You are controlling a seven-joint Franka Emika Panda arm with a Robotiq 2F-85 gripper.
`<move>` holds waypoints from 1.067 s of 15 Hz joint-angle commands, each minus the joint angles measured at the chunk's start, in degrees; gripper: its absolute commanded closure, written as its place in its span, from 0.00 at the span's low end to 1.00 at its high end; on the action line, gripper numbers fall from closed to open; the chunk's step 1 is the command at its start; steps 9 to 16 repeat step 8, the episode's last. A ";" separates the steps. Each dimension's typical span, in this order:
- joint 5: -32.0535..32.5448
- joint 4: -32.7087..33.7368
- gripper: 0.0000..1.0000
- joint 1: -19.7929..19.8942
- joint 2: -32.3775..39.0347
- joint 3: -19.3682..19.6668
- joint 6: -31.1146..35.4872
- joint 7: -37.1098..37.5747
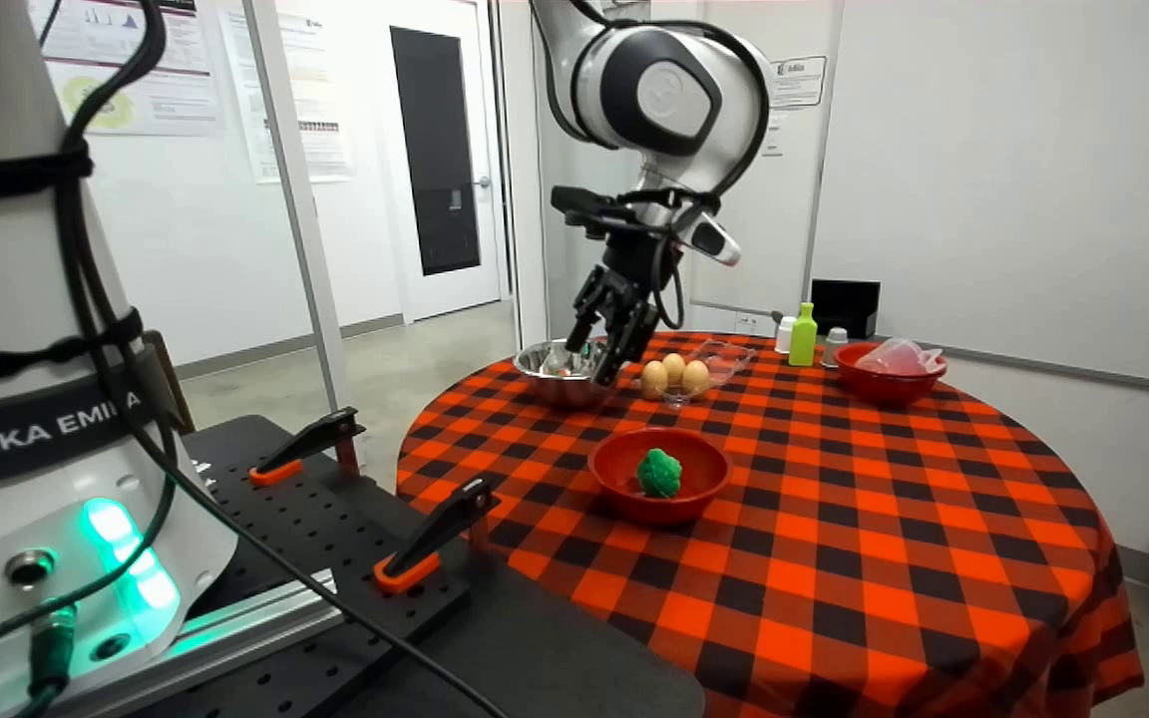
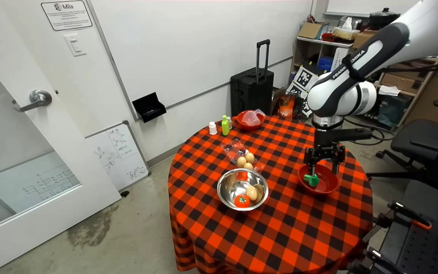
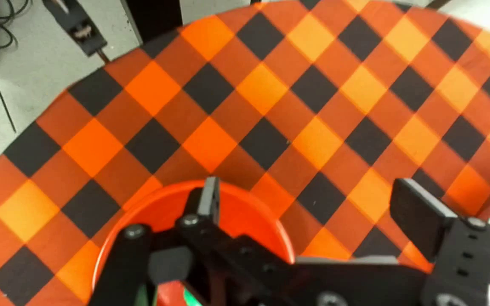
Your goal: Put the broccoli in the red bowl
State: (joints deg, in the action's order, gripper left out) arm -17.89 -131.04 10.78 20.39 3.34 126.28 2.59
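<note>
The broccoli (image 1: 659, 474) is a small green lumpy piece lying inside the red bowl (image 1: 709, 467) on the checked table. Both show in an exterior view too, the broccoli (image 2: 311, 180) at the side of the red bowl (image 2: 329, 184). In the wrist view the red bowl (image 3: 249, 204) is at the lower left, and only a sliver of the broccoli (image 3: 192, 298) shows behind the gripper's linkage. My gripper (image 3: 306, 191) is open with nothing between its fingers. It hangs above the table near the bowl, apart from the broccoli.
A silver metal bowl (image 2: 224, 190) holds a red tomato and brown egg-like items. Beside it stand tan eggs (image 1: 674, 369) and a clear carton (image 1: 724, 361). Farther back are a yellow-green bottle (image 1: 802, 336), white containers and another red bowl (image 1: 889, 387) with a clear cup.
</note>
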 commanded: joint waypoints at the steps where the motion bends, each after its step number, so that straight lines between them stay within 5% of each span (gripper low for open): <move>1: 0.22 -7.23 0.00 -2.92 -12.78 -1.44 -8.05 -1.47; 2: 0.15 -7.94 0.00 -3.85 -15.20 -1.96 -11.01 -1.72; 3: -0.14 -4.06 0.00 -3.31 -8.67 -0.57 -7.74 -0.61; 6: -0.05 -6.73 0.00 -5.04 -14.21 -1.33 -10.52 -0.54; 16: -0.04 -7.38 0.00 -4.96 -14.72 -1.25 -10.51 -0.56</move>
